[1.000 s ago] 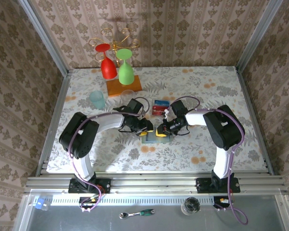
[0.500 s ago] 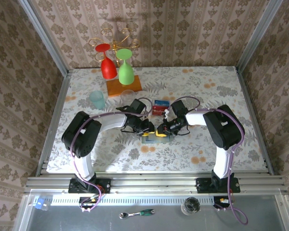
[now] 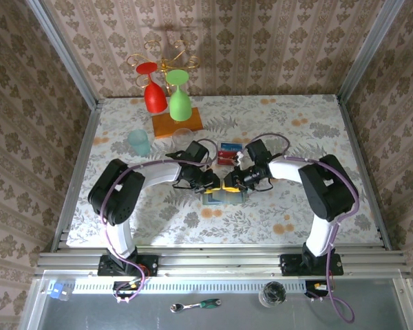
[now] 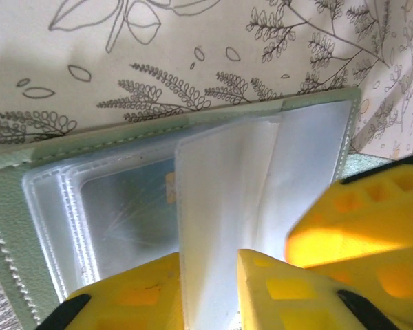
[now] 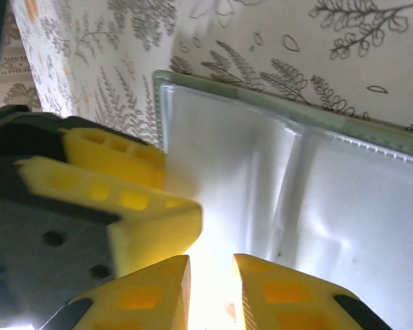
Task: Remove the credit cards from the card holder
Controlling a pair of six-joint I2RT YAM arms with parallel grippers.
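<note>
Left wrist, card holder [image 4: 158, 130] — sleeve [image 4: 220, 192] between left pincer's open fingers

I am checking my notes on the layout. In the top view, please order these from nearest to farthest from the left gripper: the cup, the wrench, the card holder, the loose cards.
1. Card holder, directly under the left gripper.
2. Loose cards, just behind it, slightly to the right.
3. Cup, farther back on the left.
4. Wrench, at the near edge, clearly the farthest.

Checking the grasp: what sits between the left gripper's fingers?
Left wrist view: a clear plastic sleeve of the open card holder fills the gap between the fingers of the left gripper.
</note>
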